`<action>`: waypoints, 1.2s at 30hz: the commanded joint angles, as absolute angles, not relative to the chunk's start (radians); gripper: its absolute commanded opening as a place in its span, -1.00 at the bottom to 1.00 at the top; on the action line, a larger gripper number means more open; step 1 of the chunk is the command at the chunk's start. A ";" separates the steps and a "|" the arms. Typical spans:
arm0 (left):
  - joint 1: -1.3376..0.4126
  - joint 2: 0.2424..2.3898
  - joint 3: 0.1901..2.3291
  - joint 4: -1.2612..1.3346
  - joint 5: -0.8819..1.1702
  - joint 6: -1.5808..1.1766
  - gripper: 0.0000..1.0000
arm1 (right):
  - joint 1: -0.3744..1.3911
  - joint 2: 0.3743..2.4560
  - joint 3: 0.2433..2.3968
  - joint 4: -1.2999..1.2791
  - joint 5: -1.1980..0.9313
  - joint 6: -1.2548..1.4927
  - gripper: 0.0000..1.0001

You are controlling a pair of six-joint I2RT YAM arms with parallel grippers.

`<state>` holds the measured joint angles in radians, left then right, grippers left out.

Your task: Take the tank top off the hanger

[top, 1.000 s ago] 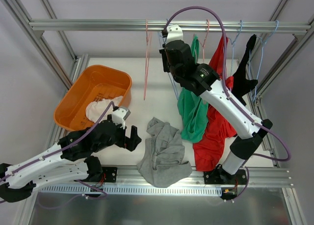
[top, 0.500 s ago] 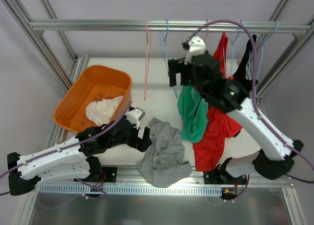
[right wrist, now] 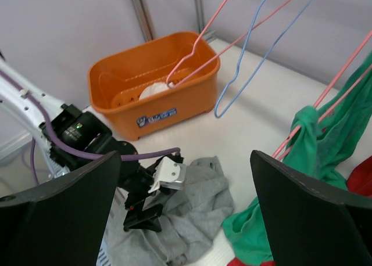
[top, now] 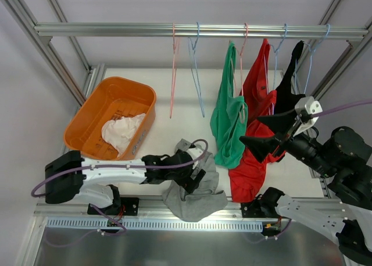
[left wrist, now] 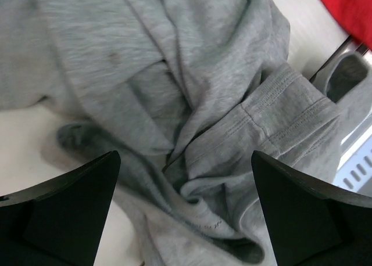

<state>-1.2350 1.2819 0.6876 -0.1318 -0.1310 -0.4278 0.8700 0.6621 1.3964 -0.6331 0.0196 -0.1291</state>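
A grey tank top point(top: 195, 187) lies crumpled on the table near the front edge, off any hanger; it fills the left wrist view point(left wrist: 192, 103). My left gripper point(top: 193, 174) hovers just over it, open, with cloth between its spread fingers point(left wrist: 64, 219) but not pinched. An empty blue hanger point(top: 196, 68) hangs on the rail. My right gripper point(top: 263, 131) is open and empty, held in the air in front of the red top point(top: 256, 155). The right wrist view shows the grey top point(right wrist: 197, 214) and the left gripper point(right wrist: 145, 211) below.
An orange basket point(top: 93, 118) with white cloth stands at the left. An empty pink hanger point(top: 173, 74) hangs beside the blue one. A green top point(top: 228, 126), the red top and a black top point(top: 288, 89) hang from the rail point(top: 116, 29) on the right.
My right gripper opened, left the blue hanger at the rail and swung back to the right. My left arm reached right until its open gripper stood over the grey top.
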 commanded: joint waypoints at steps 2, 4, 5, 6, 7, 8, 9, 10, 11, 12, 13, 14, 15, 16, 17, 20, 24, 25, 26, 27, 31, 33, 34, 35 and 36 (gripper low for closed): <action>-1.288 1.420 0.764 -0.025 -0.092 -0.354 0.97 | 0.868 0.615 1.335 -0.701 -0.080 -0.155 0.99; -1.298 1.498 0.795 -0.026 -0.086 -0.356 0.97 | 0.868 0.591 1.324 -0.715 -0.077 -0.155 0.99; -1.301 1.525 0.802 -0.026 -0.084 -0.365 0.97 | 0.867 0.585 1.319 -0.719 -0.080 -0.156 0.99; -1.313 1.576 0.816 -0.026 -0.089 -0.370 0.97 | 0.867 0.575 1.310 -0.721 -0.089 -0.158 0.99; -1.318 1.603 0.822 -0.028 -0.101 -0.379 0.97 | 0.867 0.572 1.304 -0.722 -0.095 -0.158 0.99; -1.324 1.629 0.827 -0.032 -0.119 -0.400 0.97 | 0.867 0.571 1.301 -0.723 -0.100 -0.160 0.99; -1.331 1.655 0.833 -0.034 -0.142 -0.409 0.97 | 0.868 0.569 1.293 -0.721 -0.106 -0.161 0.99; -1.338 1.701 0.836 -0.041 -0.161 -0.434 0.96 | 0.868 0.565 1.290 -0.721 -0.107 -0.161 0.99; -1.342 1.718 0.838 -0.046 -0.175 -0.443 0.83 | 0.868 0.566 1.287 -0.722 -0.106 -0.161 0.99; -1.345 1.730 0.835 -0.049 -0.182 -0.454 0.60 | 0.868 0.565 1.287 -0.723 -0.106 -0.164 0.99; -1.357 1.735 0.831 -0.054 -0.199 -0.478 0.27 | 0.868 0.565 1.285 -0.723 -0.106 -0.164 0.99; -1.364 1.729 0.825 -0.069 -0.218 -0.491 -0.34 | 0.868 0.563 1.285 -0.724 -0.106 -0.167 0.99; -1.370 1.706 0.815 -0.077 -0.256 -0.502 -0.55 | 0.868 0.563 1.285 -0.726 -0.110 -0.169 0.99; -1.379 1.688 0.810 -0.090 -0.279 -0.529 -0.79 | 0.868 0.563 1.284 -0.724 -0.109 -0.172 0.99; -1.381 1.666 0.807 -0.133 -0.300 -0.541 -1.00 | 0.868 0.560 1.282 -0.724 -0.109 -0.175 0.99; -1.393 1.544 0.801 -0.248 -0.429 -0.600 -1.00 | 0.868 0.557 1.281 -0.724 -0.100 -0.183 0.99; -1.397 1.294 0.767 -0.392 -0.664 -0.721 -1.00 | 0.868 0.557 1.276 -0.716 -0.087 -0.193 0.99; -1.397 1.249 0.756 -0.409 -0.701 -0.765 -1.00 | 0.867 0.555 1.273 -0.713 -0.084 -0.195 0.99; -1.397 1.203 0.749 -0.425 -0.763 -0.787 -1.00 | 0.867 0.554 1.269 -0.709 -0.078 -0.195 0.99; -1.397 1.124 0.736 -0.461 -0.793 -0.808 -1.00 | 0.867 0.552 1.267 -0.701 -0.078 -0.196 0.99; -1.394 1.003 0.761 -0.588 -0.908 -0.915 -1.00 | 0.867 0.549 1.272 -0.695 -0.078 -0.198 0.99; -1.378 0.973 0.794 -0.644 -0.954 -0.934 -1.00 | 0.868 0.546 1.275 -0.687 -0.078 -0.201 0.99; -1.365 0.962 0.808 -0.675 -0.960 -0.921 -1.00 | 0.868 0.545 1.276 -0.687 -0.080 -0.201 0.99; -1.352 0.953 0.819 -0.683 -0.962 -0.907 -1.00 | 0.868 0.543 1.278 -0.686 -0.080 -0.201 0.99; -1.338 0.930 0.843 -0.687 -0.963 -0.891 -1.00 | 0.868 0.543 1.279 -0.681 -0.084 -0.201 0.99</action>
<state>-1.3670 0.9638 0.7746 -0.5858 -0.8505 -0.8558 0.8700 0.5571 1.2655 -0.7376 -0.0864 -0.1852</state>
